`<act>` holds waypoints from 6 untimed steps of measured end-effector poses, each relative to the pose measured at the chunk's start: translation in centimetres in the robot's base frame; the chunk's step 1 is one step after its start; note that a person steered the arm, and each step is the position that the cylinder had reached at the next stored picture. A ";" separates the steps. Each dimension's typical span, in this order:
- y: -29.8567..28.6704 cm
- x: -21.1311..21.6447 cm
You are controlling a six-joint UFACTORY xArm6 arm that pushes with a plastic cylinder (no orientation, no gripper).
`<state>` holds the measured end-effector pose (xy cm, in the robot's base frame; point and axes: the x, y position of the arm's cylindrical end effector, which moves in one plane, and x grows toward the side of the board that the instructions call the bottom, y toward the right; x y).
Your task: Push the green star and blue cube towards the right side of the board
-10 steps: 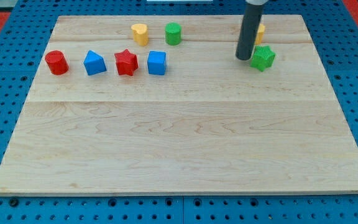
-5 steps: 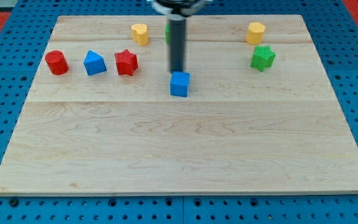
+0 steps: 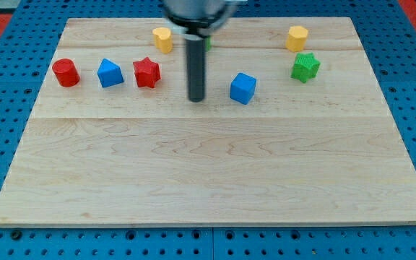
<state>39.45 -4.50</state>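
The green star [image 3: 305, 67] lies near the view's upper right of the wooden board [image 3: 208, 173]. The blue cube [image 3: 243, 88] lies left of it, near the board's middle top. My tip [image 3: 196, 99] rests on the board to the left of the blue cube, a short gap apart from it. The dark rod rises from the tip toward the view's top.
A yellow block [image 3: 297, 37] sits above the green star. A yellow heart-like block [image 3: 162, 39] sits at the top, and the rod hides most of a green block beside it. A red cylinder [image 3: 66, 72], a blue block [image 3: 109, 73] and a red star [image 3: 146, 72] line the left.
The blue cube slid right, from beside the red star to the board's middle. My tip moved from next to the green star leftward, then down and left of the cube.
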 end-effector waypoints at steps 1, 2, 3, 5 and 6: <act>1.2 -1.7; 5.6 -1.9; 10.0 -1.9; 12.5 -1.4; 15.0 0.1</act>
